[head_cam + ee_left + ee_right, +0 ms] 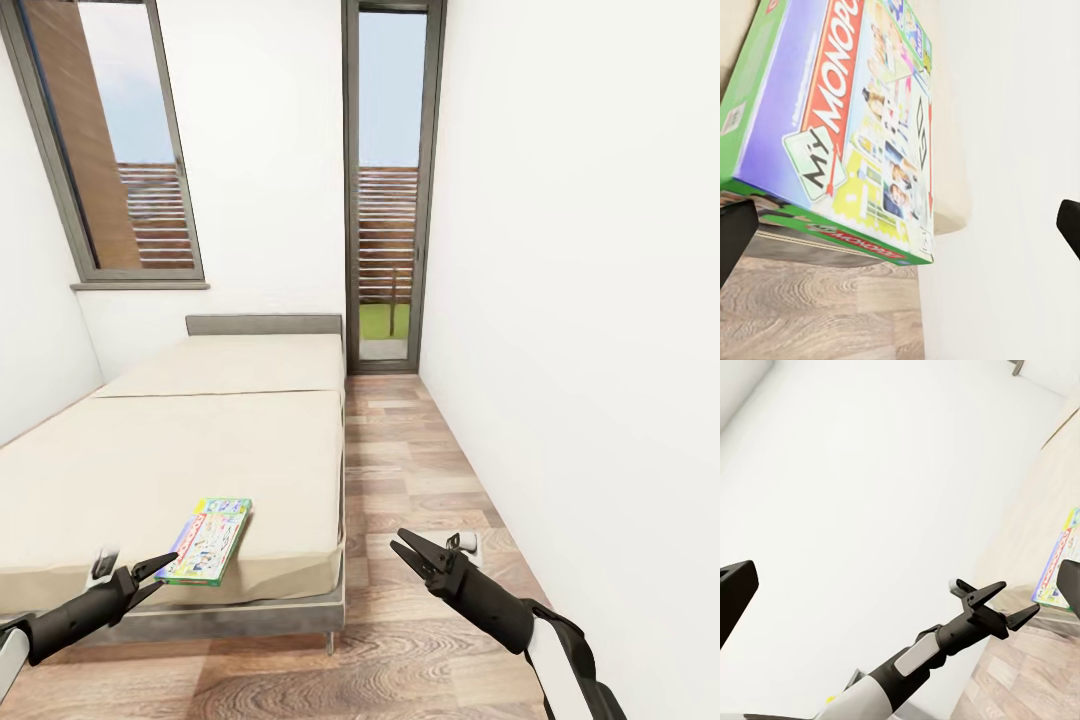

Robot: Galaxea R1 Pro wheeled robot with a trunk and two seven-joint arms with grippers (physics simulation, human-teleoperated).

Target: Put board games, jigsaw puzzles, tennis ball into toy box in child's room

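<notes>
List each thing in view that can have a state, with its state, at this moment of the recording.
Monopoly board game: flat on the bed, lid up, overhanging the near edge, not gripped.
Bed: bare apart from that one box.
Left gripper: open, at the box's near end.
Right gripper: open, empty, over the wood floor.
Glass door: closed, as far as can be seen.

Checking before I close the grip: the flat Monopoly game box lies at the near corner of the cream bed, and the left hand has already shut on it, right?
Not quite. The flat white-green Monopoly game box does lie at the near corner of the cream-beige bed, but the left hand is open, its fingers spread just short of the box's near edge. The head view shows it.
</notes>
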